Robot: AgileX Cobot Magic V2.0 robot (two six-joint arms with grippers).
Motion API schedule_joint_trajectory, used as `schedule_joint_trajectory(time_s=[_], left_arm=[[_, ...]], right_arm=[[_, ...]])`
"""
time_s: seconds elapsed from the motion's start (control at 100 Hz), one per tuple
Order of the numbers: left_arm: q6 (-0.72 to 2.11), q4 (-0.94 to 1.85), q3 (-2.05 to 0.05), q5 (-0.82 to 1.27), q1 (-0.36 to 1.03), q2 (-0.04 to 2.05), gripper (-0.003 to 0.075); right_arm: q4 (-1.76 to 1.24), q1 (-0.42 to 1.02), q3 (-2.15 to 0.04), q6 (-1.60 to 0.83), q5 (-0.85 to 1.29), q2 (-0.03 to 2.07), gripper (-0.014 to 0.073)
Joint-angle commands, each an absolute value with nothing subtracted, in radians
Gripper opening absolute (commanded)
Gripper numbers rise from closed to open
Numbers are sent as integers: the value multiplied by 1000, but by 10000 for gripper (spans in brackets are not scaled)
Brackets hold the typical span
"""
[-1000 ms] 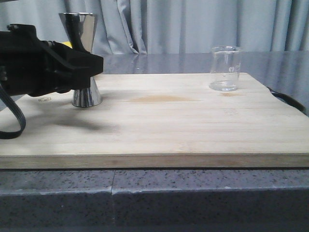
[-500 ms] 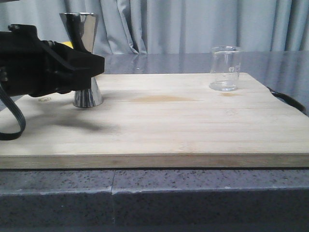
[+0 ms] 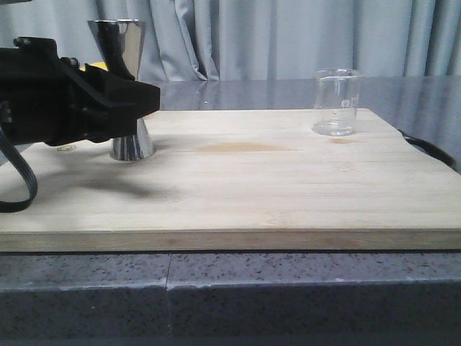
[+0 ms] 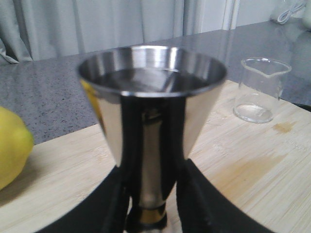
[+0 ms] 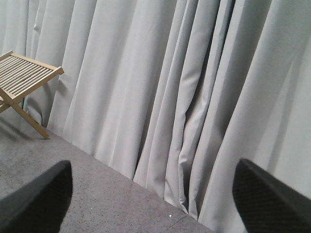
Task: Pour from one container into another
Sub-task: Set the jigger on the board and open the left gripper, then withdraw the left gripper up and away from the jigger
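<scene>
The tall steel jigger (image 3: 117,40) stands upright at the back left of the wooden board (image 3: 252,187). My left gripper (image 3: 144,101) comes in from the left and is opening around its narrow gold-banded waist. In the left wrist view the jigger (image 4: 153,97) fills the middle, with a black finger (image 4: 114,199) on each side of the waist. The clear glass beaker (image 3: 336,102) stands alone and upright at the back right of the board, also seen from the left wrist as the beaker (image 4: 260,92). My right gripper (image 5: 153,204) is open, faces a curtain and is outside the front view.
A yellow lemon (image 4: 12,145) lies close beside the jigger; in the front view only a sliver of the lemon (image 3: 97,66) shows behind my arm. A black cable (image 3: 428,148) runs along the board's right edge. A wooden slatted stand (image 5: 24,73) is near the curtain.
My left gripper has opened slightly. The beaker has not moved.
</scene>
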State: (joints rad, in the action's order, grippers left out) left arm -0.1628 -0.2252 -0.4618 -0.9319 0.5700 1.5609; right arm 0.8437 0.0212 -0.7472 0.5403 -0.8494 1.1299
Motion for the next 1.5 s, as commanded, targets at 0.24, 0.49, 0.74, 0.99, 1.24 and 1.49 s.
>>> schedule_joint_trajectory(time_s=[0.24, 0.49, 0.74, 0.99, 1.24, 1.49], left_arm=[[-171, -219, -476, -1015, 574, 1535, 322], [-195, -219, -476, -1020, 574, 1535, 508], [-195, -219, -476, -1004, 574, 1535, 520], [-195, -213, -476, -885, 574, 1484, 519], [-207, -213, -476, -723, 574, 1366, 519], [-335, -227, -476, -479, 574, 1210, 519]], right_arm=[[811, 15, -777, 538, -911, 1107, 606], [811, 15, -777, 538, -911, 1107, 606], [811, 15, -777, 538, -911, 1107, 606], [811, 15, -777, 538, -911, 1107, 606], [811, 15, -777, 538, -911, 1107, 606], [809, 15, -777, 538, -911, 1107, 606]])
